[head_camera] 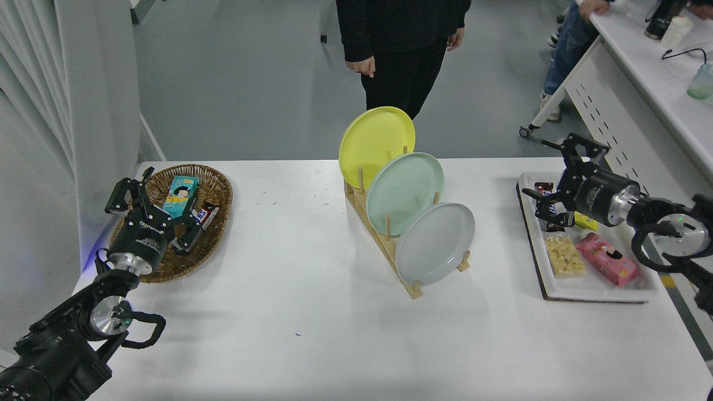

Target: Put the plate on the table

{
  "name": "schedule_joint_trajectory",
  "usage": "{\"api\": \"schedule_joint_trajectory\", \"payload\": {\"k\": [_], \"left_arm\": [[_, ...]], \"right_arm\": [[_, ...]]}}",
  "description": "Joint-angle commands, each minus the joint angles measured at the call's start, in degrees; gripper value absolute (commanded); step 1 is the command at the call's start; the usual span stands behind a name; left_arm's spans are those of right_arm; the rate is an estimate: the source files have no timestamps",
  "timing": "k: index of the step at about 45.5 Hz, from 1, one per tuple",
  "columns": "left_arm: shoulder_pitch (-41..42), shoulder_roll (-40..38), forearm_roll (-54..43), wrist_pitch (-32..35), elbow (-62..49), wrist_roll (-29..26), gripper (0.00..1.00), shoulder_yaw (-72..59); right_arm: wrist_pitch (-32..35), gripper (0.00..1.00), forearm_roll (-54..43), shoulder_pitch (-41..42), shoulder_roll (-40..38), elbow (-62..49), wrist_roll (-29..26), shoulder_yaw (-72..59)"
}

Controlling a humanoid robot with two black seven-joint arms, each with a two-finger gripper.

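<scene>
The light grey plate (435, 243) stands on edge in the front slot of a wooden rack (384, 242) in the middle of the white table (312, 312). A mint green plate (405, 192) and a yellow plate (377, 138) stand behind it. My right gripper (551, 178) is open and empty, raised over the far end of the white tray, well to the right of the grey plate. My left gripper (146, 195) is parked open over the wicker basket at the left.
A wicker basket (214, 189) with a snack box and a candy bar sits at the far left. A white tray (585, 284) with snacks sits at the right. A person (401, 50) in black stands beyond the table's far edge. A long white desk (646, 72) runs along the right.
</scene>
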Motion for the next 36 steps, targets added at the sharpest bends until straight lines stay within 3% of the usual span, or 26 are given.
{"api": "schedule_joint_trajectory", "payload": {"k": [1, 10, 36], "left_arm": [[0.0, 0.0, 0.0, 0.0, 0.0, 0.0, 0.98, 0.0], [0.0, 0.0, 0.0, 0.0, 0.0, 0.0, 0.98, 0.0], [0.0, 0.0, 0.0, 0.0, 0.0, 0.0, 0.98, 0.0]], "right_arm": [[-8.4, 0.98, 3.4, 3.6, -3.4, 11.9, 0.1, -7.1], [-14.4, 0.98, 3.4, 4.9, -3.8, 16.9, 0.1, -9.4], [-17.3, 0.98, 2.6, 6.4, -0.5, 17.9, 0.0, -13.7]]}}
